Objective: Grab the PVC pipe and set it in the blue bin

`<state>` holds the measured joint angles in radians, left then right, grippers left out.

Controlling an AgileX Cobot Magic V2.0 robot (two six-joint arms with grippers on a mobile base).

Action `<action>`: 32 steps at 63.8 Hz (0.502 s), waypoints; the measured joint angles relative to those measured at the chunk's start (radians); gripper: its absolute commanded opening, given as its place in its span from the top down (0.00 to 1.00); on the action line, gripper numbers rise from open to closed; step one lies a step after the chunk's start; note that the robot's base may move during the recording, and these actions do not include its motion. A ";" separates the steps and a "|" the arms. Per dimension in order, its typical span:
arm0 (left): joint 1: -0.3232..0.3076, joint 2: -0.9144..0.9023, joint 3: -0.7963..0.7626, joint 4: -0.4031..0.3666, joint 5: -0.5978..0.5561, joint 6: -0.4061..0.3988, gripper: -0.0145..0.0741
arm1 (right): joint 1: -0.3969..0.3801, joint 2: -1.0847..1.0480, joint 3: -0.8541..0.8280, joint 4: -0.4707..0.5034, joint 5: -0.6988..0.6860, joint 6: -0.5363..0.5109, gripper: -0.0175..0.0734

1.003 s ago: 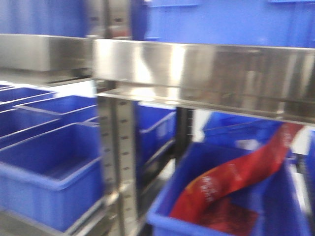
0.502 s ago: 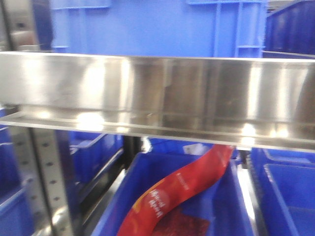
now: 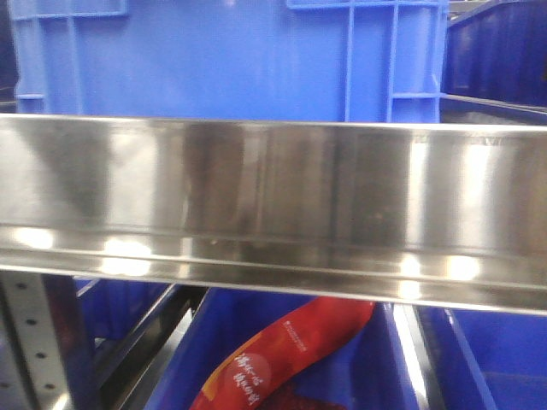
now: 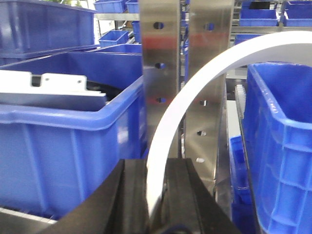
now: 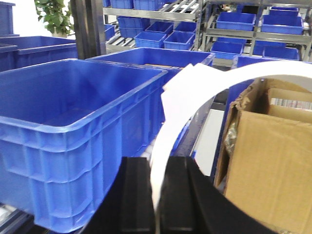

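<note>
Left gripper (image 4: 157, 168) and right gripper (image 5: 158, 165) each clench curved white PVC pipe (image 4: 163, 146); shelf rail (image 3: 273, 196) now fills front view (red packet (image 3: 282, 350) lower).

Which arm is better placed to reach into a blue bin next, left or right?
Right, probably. The right tool faces an open, empty-looking blue bin close ahead. The left tool points at a steel shelf post instead.

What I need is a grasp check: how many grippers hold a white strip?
2. The left gripper is shut on a white strip arcing up and right in its wrist view; the right gripper likewise in its own. Possibly one shared strip.
</note>
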<state>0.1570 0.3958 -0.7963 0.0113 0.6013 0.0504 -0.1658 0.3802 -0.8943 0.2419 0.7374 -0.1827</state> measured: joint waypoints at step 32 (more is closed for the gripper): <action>0.000 0.000 0.000 0.000 0.000 0.000 0.96 | 0.000 0.000 0.000 0.000 0.000 0.000 0.99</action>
<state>0.1570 0.3958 -0.7963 0.0113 0.6013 0.0504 -0.1658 0.3802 -0.8943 0.2419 0.7374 -0.1827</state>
